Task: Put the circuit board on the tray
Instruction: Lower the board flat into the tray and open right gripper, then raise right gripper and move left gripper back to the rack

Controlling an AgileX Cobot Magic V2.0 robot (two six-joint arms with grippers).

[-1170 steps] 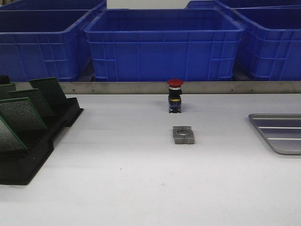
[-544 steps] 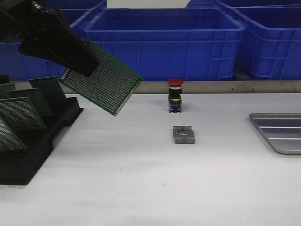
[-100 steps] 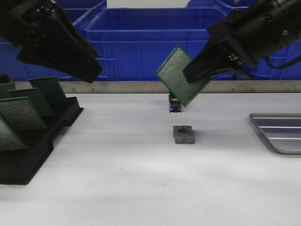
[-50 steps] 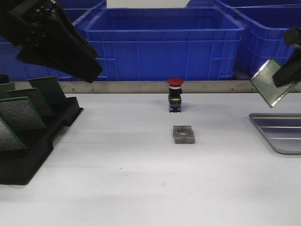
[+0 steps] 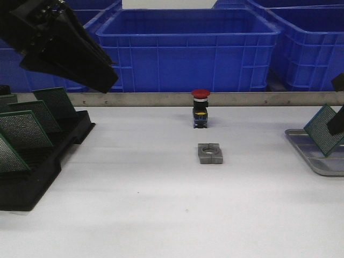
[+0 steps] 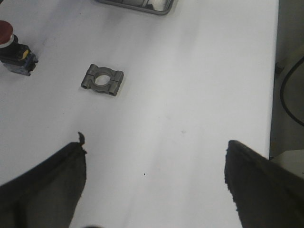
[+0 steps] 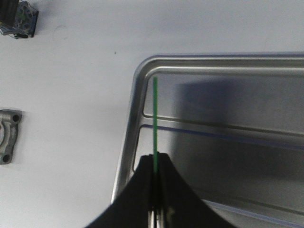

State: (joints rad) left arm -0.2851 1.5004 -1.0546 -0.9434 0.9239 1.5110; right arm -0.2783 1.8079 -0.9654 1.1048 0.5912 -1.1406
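My right gripper is shut on a green perforated circuit board, seen edge-on in the right wrist view. It holds the board tilted just above the left end of the silver-grey tray, whose rim and ridged floor fill the right wrist view. Only a bit of this gripper shows at the right edge of the front view. My left gripper is open and empty, raised over the table at the upper left of the front view.
A black slotted rack with several green boards stands at the left. A red push button and a grey metal clamp block sit mid-table. Big blue bins line the back behind a metal rail.
My right gripper has carried the board to the right and down, from mid-table height to just over the tray's left end. The left arm has moved into view and its gripper has opened.
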